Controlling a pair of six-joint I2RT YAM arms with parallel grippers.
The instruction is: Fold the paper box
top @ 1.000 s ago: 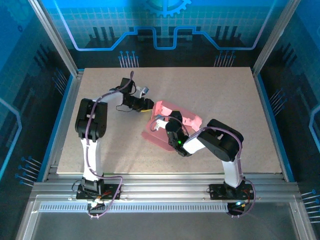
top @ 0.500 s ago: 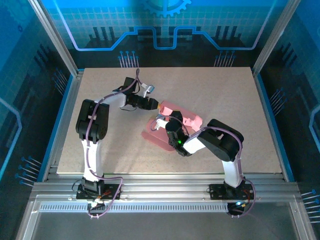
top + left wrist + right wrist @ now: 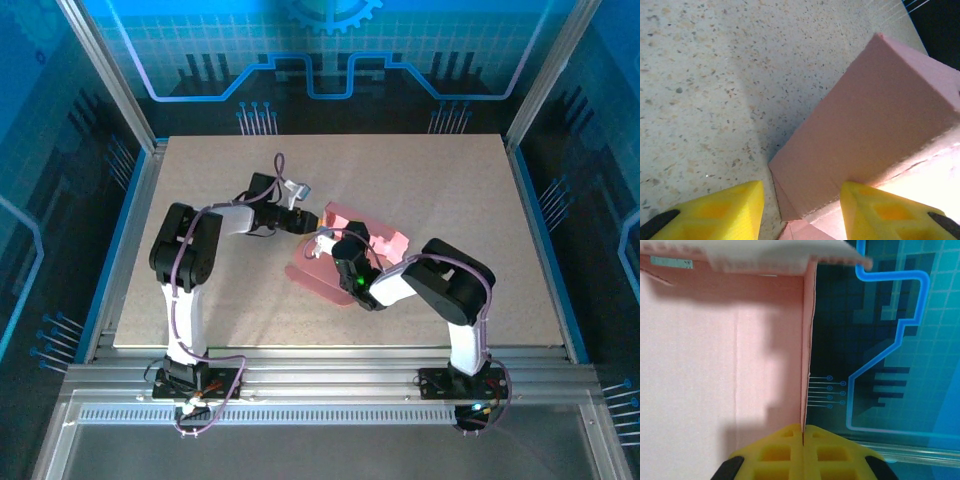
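Note:
The paper box [image 3: 386, 243] is a pink, partly folded card shape in the middle of the table. My right gripper [image 3: 328, 242] reaches into it from the near right. In the right wrist view that gripper [image 3: 803, 434] is shut on the thin edge of an upright pink wall [image 3: 715, 370]. My left gripper [image 3: 314, 219] is at the box's back left corner. In the left wrist view it [image 3: 802, 212] is open and straddles a corner of a tilted pink panel [image 3: 865, 125]. The right yellow finger [image 3: 880, 212] lies against the card, the left finger [image 3: 725, 212] over bare table.
The speckled beige table [image 3: 450, 180] has free room left, right and behind the box. Aluminium rails [image 3: 320, 375] run along the near edge by both arm bases. Slanted frame posts [image 3: 105, 80] and blue walls enclose the table.
My left gripper has moved right to the box's back left corner, its fingers narrowing a little. The back panel looks pushed in. The right gripper has kept its hold.

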